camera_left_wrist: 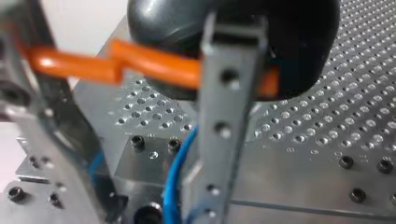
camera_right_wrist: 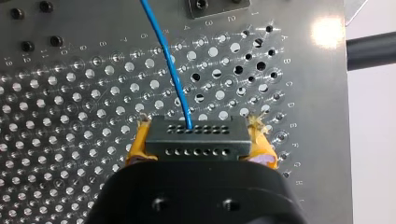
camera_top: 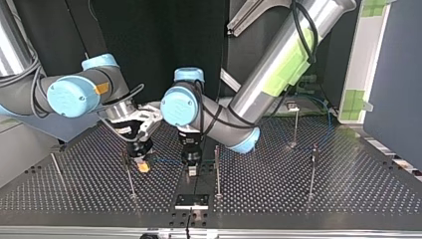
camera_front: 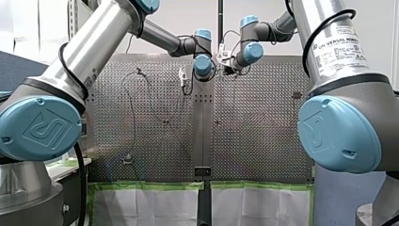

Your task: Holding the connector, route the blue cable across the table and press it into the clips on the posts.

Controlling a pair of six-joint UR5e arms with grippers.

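Note:
My right gripper [camera_right_wrist: 198,156] is shut with its yellow pads [camera_right_wrist: 137,144] on a dark connector block [camera_right_wrist: 196,139]. The blue cable [camera_right_wrist: 168,65] leaves the block's face and runs away over the perforated plate. At the top view's left this right gripper [camera_top: 143,164] hangs well above the table. Beside it my left gripper [camera_top: 191,168] points down at the middle seam. In the left wrist view the metal fingers [camera_left_wrist: 226,140] of my left gripper [camera_left_wrist: 149,205] stand apart, open. The blue cable [camera_left_wrist: 173,186] hangs between them, close to one finger.
Thin posts with clips stand on the table: one [camera_top: 217,169] right beside my left gripper, one [camera_top: 129,177] by my right gripper, and two [camera_top: 312,169] [camera_top: 295,124] farther toward the top view's right. An orange wire [camera_left_wrist: 149,63] crosses the left gripper's body.

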